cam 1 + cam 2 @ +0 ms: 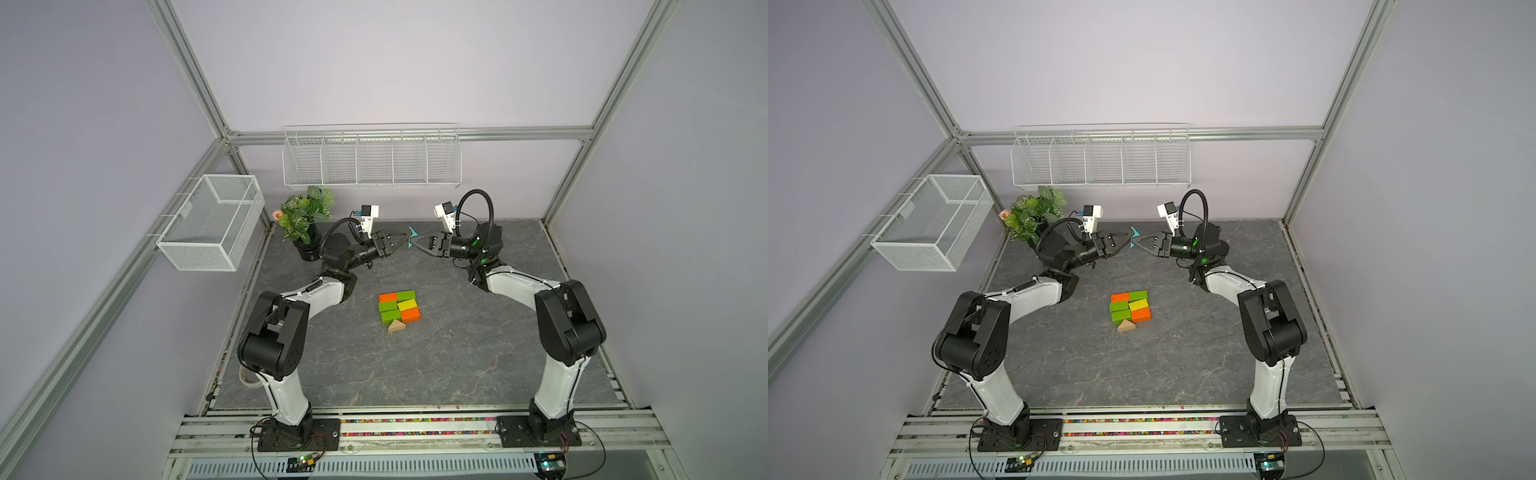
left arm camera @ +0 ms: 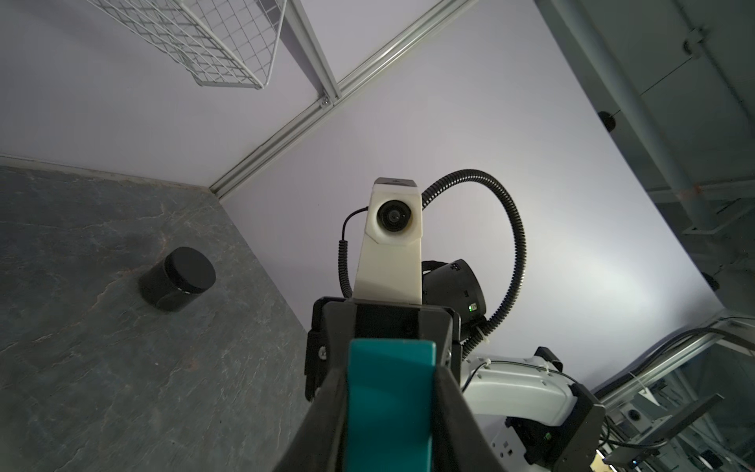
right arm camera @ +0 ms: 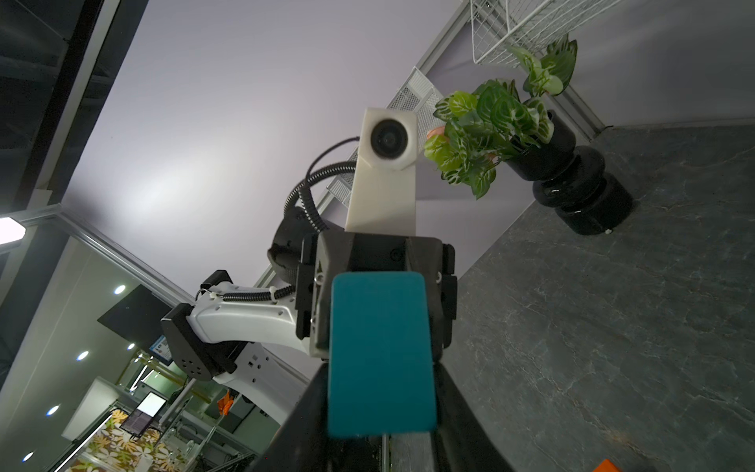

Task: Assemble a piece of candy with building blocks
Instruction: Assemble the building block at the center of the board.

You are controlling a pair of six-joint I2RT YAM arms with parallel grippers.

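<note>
The teal triangle hangs in the air above the back of the table, between both grippers. My left gripper is shut on it, both fingers pressed against the teal block. My right gripper faces it from the other side. Its fingers lie along the sides of the same teal block, and whether they still press on it does not show. On the table lies a flat rectangle of green, orange and yellow bricks. The tan triangle sits at its near end.
A black round jar stands on the table near the back wall. A potted plant stands at the back left. A white mesh basket hangs on the left frame. A wire rack hangs on the back wall.
</note>
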